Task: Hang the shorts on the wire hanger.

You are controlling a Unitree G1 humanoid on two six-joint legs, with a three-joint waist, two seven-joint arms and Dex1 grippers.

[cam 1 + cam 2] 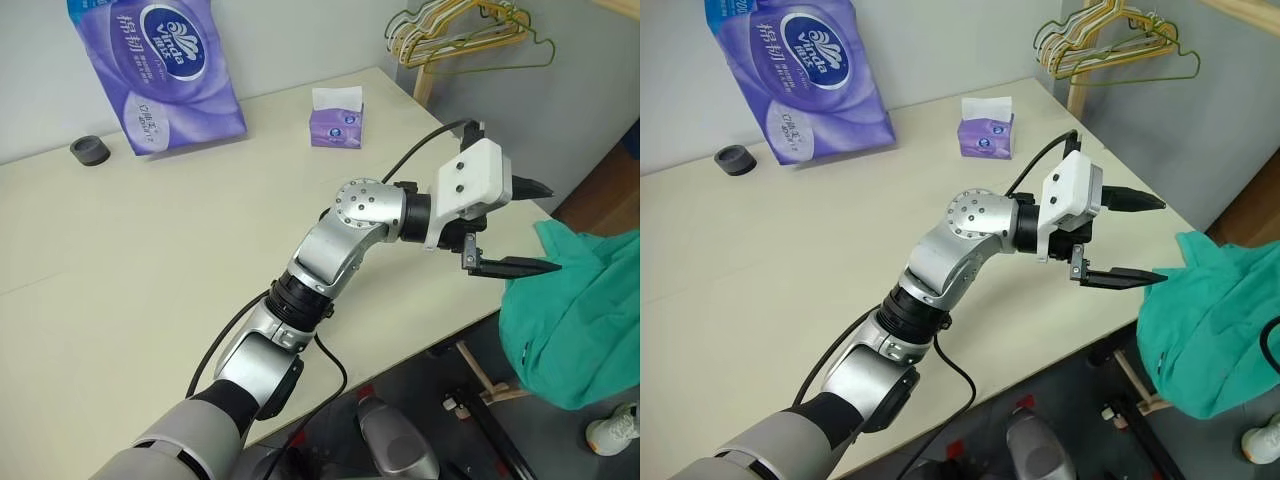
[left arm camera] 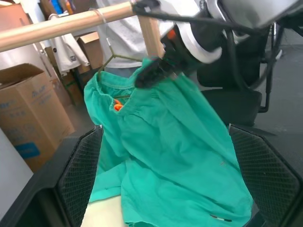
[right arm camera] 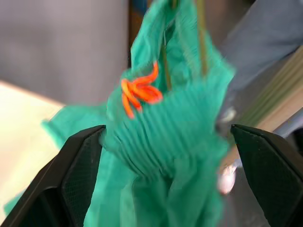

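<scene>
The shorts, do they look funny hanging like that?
A bit. The shorts hang bunched and lopsided from the wire hanger on the wooden rail, with a lower corner draped onto the table edge. Both grippers are open and off the cloth.

Looks like a lab or workroom set up for testing, not a home. Plain cream table (image 1: 120, 260) against a bare grey wall, with a tissue pack (image 1: 160, 70), tissue box (image 1: 336, 118) and tape roll (image 1: 90, 150) laid out. Cardboard boxes (image 2: 28, 113) stacked on the floor, hangers (image 1: 465, 30) on a wooden rail (image 2: 66, 26).
</scene>
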